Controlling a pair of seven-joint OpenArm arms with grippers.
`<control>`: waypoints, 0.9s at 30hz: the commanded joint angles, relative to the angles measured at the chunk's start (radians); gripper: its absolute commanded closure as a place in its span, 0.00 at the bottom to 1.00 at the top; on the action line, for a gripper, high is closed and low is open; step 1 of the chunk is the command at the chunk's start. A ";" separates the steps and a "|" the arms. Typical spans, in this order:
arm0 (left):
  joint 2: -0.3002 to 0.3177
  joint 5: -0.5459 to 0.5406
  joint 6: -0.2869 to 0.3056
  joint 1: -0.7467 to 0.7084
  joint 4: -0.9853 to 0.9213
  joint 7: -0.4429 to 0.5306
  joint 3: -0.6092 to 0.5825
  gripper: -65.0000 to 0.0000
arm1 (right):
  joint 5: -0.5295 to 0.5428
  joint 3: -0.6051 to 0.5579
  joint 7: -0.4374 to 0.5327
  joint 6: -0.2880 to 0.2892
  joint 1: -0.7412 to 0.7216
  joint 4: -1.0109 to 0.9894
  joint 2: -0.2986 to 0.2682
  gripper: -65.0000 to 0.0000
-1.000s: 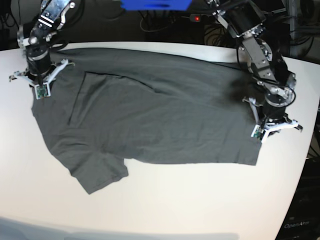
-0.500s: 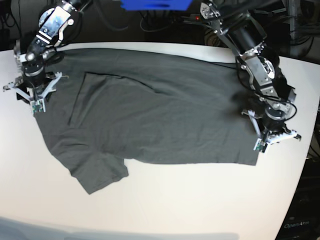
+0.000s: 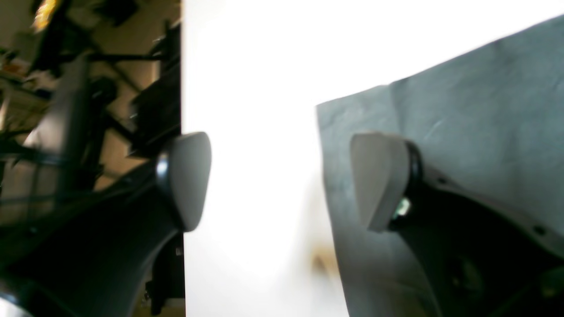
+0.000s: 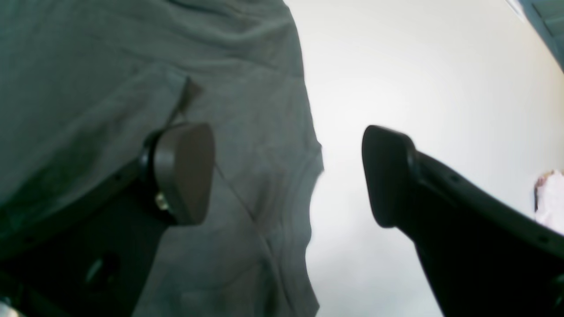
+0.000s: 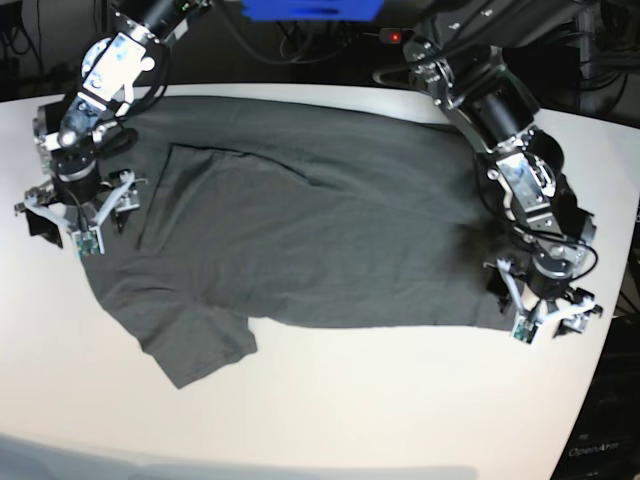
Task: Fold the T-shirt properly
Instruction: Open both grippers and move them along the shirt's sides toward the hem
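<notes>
The dark grey T-shirt [image 5: 320, 230] lies spread flat across the white table [image 5: 400, 400], with one sleeve [image 5: 195, 345] sticking out at the front left. My left gripper [image 5: 545, 318] hovers at the shirt's front right corner. In the left wrist view it [image 3: 284, 180] is open, one finger [image 3: 379, 180] over the cloth [image 3: 462, 110], the other over the table's edge. At the shirt's left edge my right gripper [image 5: 78, 215] hangs open [image 4: 286, 174], straddling the hem [image 4: 308, 189], with nothing held.
The table's right edge [image 5: 612, 330] runs close by the left gripper, with dark equipment beyond it [image 3: 88, 110]. A blue object [image 5: 310, 9] sits behind the table at the back. A small pale thing [image 4: 551, 198] shows at the right of the right wrist view.
Both arms have moved toward the table's front along the shirt's side edges. Both grippers have opened and the cloth still lies flat.
</notes>
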State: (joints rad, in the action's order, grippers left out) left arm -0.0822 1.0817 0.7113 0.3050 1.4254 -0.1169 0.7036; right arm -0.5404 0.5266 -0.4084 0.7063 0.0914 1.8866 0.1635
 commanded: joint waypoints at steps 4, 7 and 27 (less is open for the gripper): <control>0.015 0.048 -0.013 0.056 -0.082 0.015 -0.002 0.24 | -0.028 -0.010 0.022 -0.008 -0.022 0.017 -0.006 0.22; 0.031 0.081 -0.013 0.090 -0.151 0.015 -0.002 0.24 | -0.047 -0.012 0.024 -0.008 -0.022 0.017 -0.006 0.22; 0.106 0.064 -0.013 0.371 -0.473 -0.272 0.027 0.24 | -0.050 -0.016 0.024 -0.008 -0.012 0.015 -0.006 0.22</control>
State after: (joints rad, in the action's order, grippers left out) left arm 0.0193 1.1522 0.7067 0.6388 0.9363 -0.4072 0.7372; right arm -0.5961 0.5110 -0.4046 0.7067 0.0868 1.8858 0.1635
